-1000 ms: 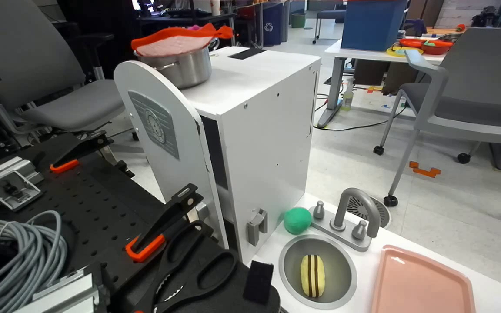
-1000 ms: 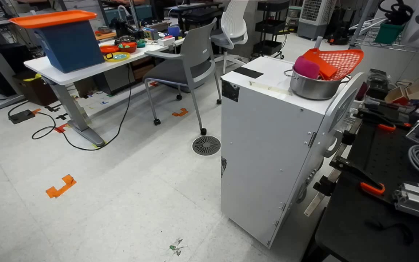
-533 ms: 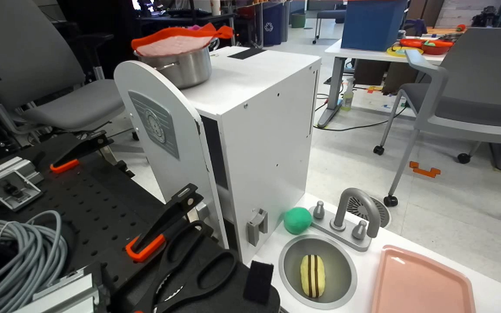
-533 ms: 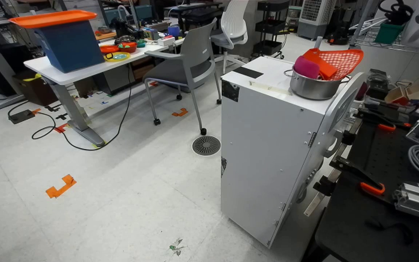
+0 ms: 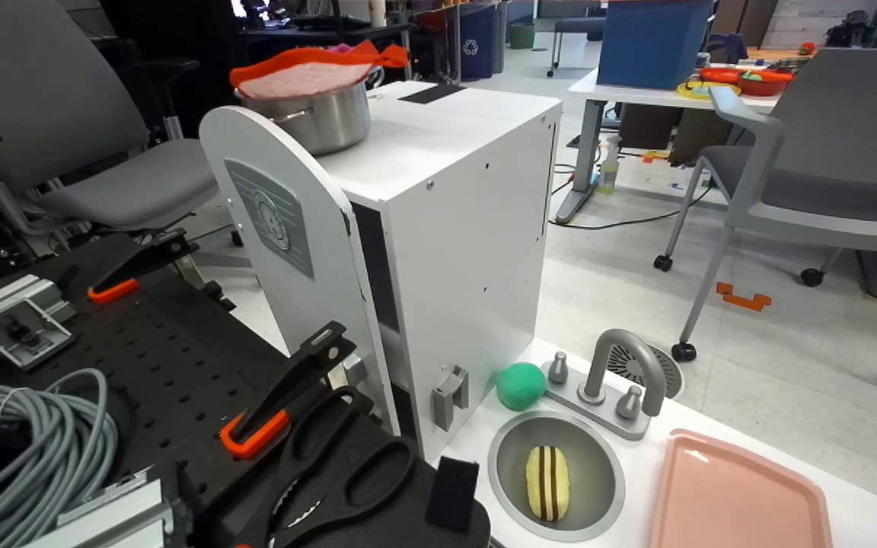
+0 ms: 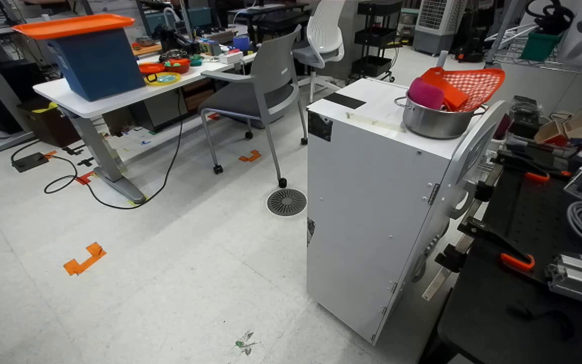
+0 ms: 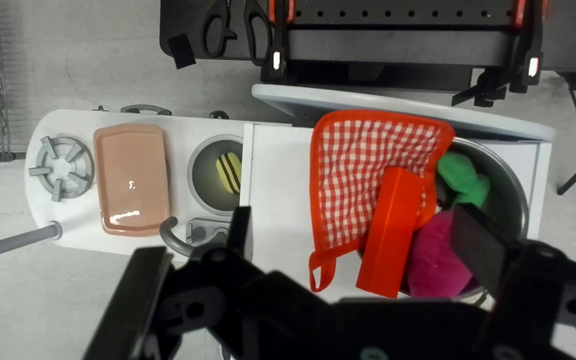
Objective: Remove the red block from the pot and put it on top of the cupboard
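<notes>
Grey chairs (image 5: 842, 122) stand left and right of a white cupboard (image 6: 372, 217), and on its flat top, close by the rounded panel (image 5: 317, 301), sits the steel pot (image 6: 437, 123). From here I see the red block (image 7: 390, 230) in the pot, tilted against a checked pot holder (image 7: 353, 175), with a magenta lump (image 7: 435, 260) just beside it. Off left in the wrist view, a pink tray (image 7: 133, 185) lies near a sink (image 7: 201, 182). The gripper (image 7: 358, 227) has its fingers spread wide and holds nothing, the block showing between them.
</notes>
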Tool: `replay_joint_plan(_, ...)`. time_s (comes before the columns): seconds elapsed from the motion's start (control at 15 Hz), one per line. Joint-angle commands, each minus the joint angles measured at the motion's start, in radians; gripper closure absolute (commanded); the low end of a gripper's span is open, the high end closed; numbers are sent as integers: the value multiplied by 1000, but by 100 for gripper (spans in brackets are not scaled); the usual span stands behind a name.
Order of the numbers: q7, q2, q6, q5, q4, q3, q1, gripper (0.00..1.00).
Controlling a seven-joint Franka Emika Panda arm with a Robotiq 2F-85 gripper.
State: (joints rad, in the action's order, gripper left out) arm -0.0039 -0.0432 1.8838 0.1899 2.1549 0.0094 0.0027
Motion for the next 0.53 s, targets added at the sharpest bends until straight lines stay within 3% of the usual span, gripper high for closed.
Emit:
replay_joint_plan(0.0,0,4,-3,0,-2,0,2,0)
replay_joint_plan(0.47,-34,1,55,-5,8,-8,-3,0)
